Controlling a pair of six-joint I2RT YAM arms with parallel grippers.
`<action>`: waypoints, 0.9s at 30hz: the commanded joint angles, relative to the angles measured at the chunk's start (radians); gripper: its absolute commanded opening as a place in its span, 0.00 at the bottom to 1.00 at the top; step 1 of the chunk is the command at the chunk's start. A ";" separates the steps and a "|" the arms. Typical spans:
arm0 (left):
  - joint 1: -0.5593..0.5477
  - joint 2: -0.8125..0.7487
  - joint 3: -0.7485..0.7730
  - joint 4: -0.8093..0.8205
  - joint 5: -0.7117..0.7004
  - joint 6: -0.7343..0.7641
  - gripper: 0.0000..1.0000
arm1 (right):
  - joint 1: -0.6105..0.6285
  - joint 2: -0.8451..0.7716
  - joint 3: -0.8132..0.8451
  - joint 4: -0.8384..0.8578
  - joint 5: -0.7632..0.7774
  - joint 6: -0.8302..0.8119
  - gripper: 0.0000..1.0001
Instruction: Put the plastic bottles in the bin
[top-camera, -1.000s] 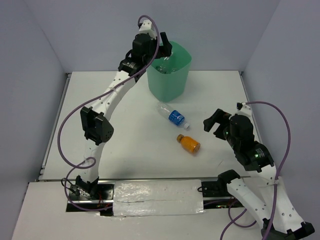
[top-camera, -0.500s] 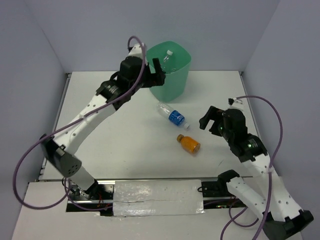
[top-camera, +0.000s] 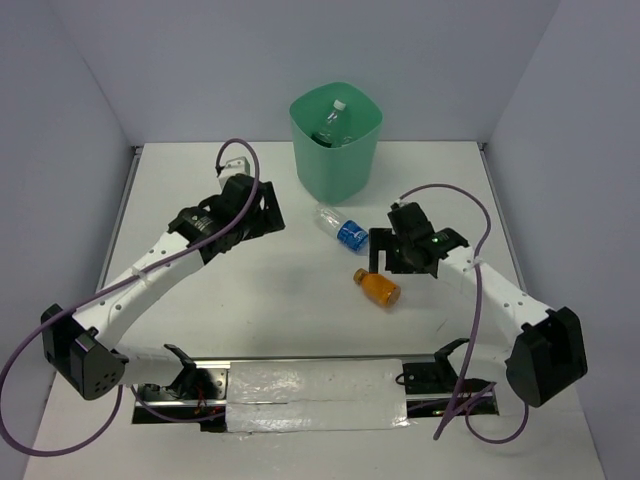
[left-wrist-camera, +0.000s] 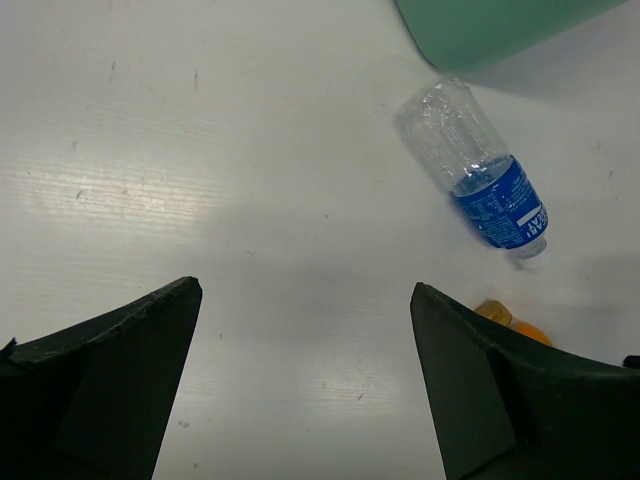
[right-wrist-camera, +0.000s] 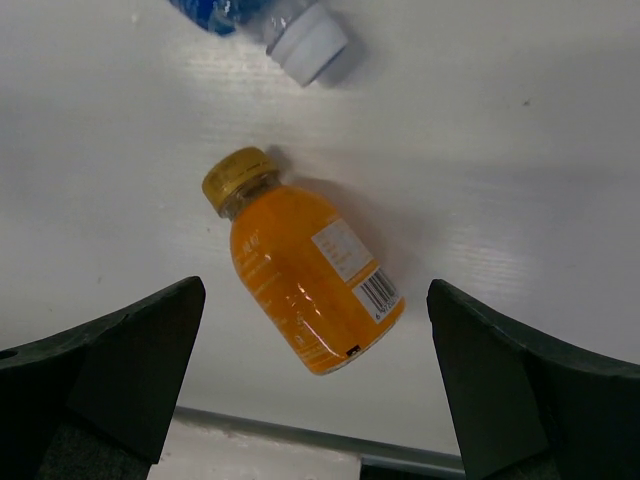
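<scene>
The right gripper (top-camera: 379, 255) is held empty, fingers spread, over the short orange bottle (right-wrist-camera: 305, 290) just right of centre, likely to straddle it, while the blue-label bottle (top-camera: 343, 231) is left beneath the mint-green bin (top-camera: 335, 168) at top centre, and the left gripper (top-camera: 272, 210) is likewise spread and empty.

The white worktop (left-wrist-camera: 250, 200) is looking smooth and faintly scuffed, catching a soft glare. The clear plastic blue-label bottle (left-wrist-camera: 478, 170) and the orange bottle (right-wrist-camera: 310, 285) are shining glossily, while the black fingers (right-wrist-camera: 110, 365) are looking matt.
</scene>
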 joint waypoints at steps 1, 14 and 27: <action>-0.001 -0.030 0.002 0.003 -0.032 -0.032 0.99 | 0.021 0.043 -0.042 0.042 -0.082 -0.030 1.00; -0.001 -0.006 -0.006 0.000 -0.028 -0.024 0.99 | 0.119 0.184 -0.082 0.094 -0.131 -0.046 0.97; -0.001 0.008 -0.017 -0.015 -0.052 -0.036 1.00 | 0.223 0.157 0.001 0.007 -0.088 -0.038 0.58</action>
